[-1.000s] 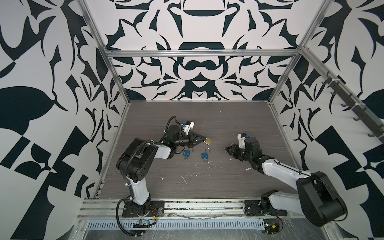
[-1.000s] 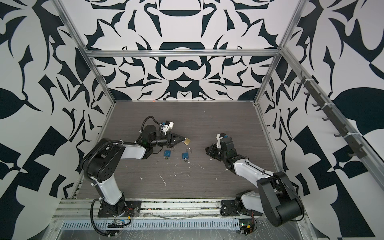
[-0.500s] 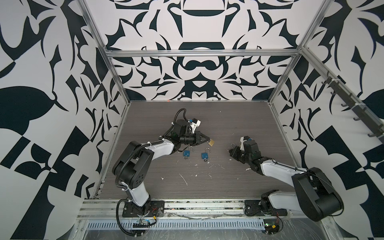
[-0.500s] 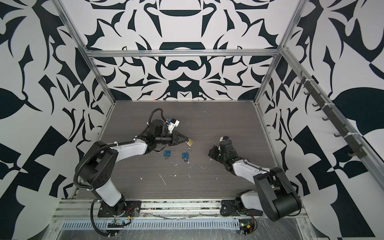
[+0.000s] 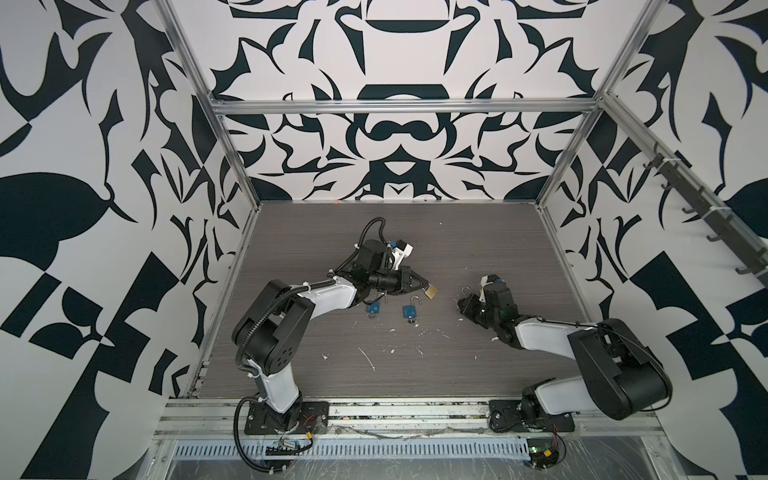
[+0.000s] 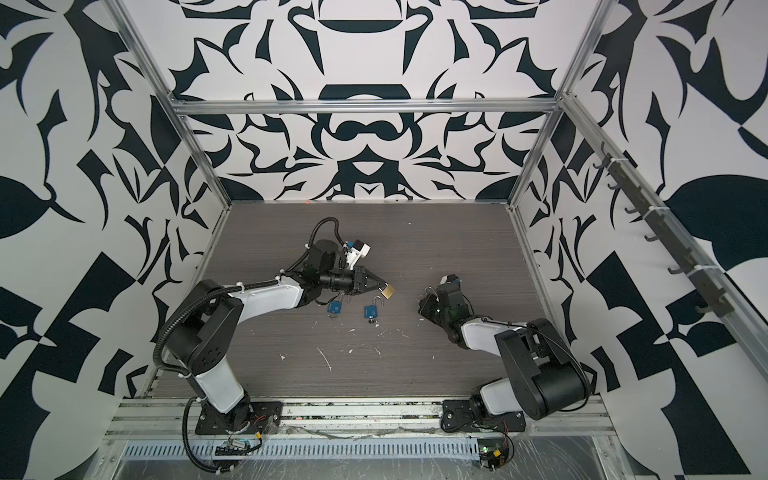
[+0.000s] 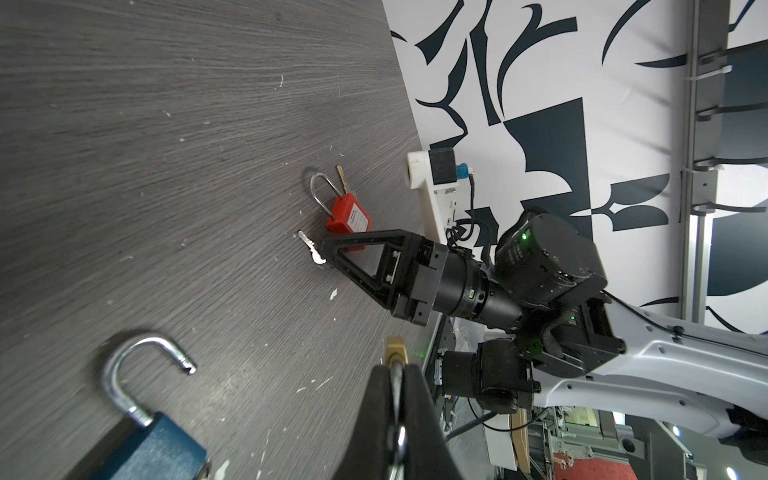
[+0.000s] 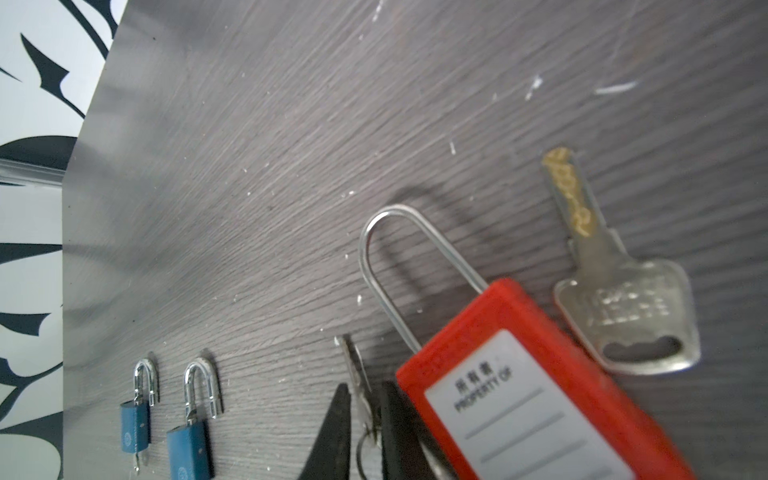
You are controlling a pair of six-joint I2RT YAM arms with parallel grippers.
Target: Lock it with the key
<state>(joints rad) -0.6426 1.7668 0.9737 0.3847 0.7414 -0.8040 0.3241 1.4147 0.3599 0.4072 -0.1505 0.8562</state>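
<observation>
Above table (image 5: 415,374) centre: noted left gripper (image 5: 424,288) clamping brass padlock (image 5: 431,293), raised, likely for keying; found right gripper (image 8: 365,388) straddling small key (image 8: 351,365), grip indeterminate.

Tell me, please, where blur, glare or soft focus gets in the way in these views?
Right wrist view: the red padlock near the lens is soft, the large key slightly so, the blue padlocks farther off sharper; a pale sheen washes the table edge. Left wrist view: the nearest blue padlock is blurred, the red one crisp. Both top views: even light, everything small.
</observation>
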